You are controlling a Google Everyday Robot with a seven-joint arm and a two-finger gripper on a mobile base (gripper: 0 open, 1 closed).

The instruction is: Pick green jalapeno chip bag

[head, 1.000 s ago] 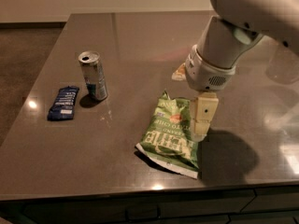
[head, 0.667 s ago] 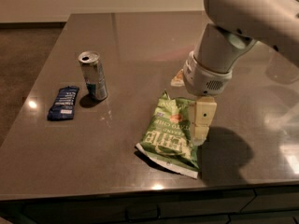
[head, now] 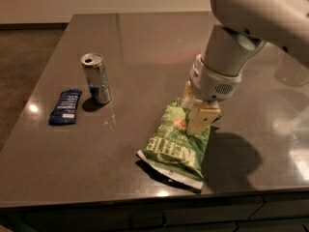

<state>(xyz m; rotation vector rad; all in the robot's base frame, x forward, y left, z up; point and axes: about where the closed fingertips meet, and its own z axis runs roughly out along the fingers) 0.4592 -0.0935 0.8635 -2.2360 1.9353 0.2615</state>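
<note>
The green jalapeno chip bag (head: 175,149) lies flat near the table's front edge, light green with white block lettering. My gripper (head: 193,109) hangs from the white arm directly over the bag's far, upper end. Its fingers point down and stand open, one finger (head: 201,121) in front on the bag's top right part and the other behind the bag's top edge. The bag rests on the table.
A silver drink can (head: 96,78) stands upright to the left of the bag. A small dark-blue wrapper (head: 65,107) lies further left. The dark table (head: 145,42) ends just in front of the bag. The arm's shadow falls to the bag's right.
My gripper has moved a little left and down onto the bag's upper end, and its fingers stand closer together. The bag has shifted slightly toward the table's front edge; the can and wrapper have not moved.
</note>
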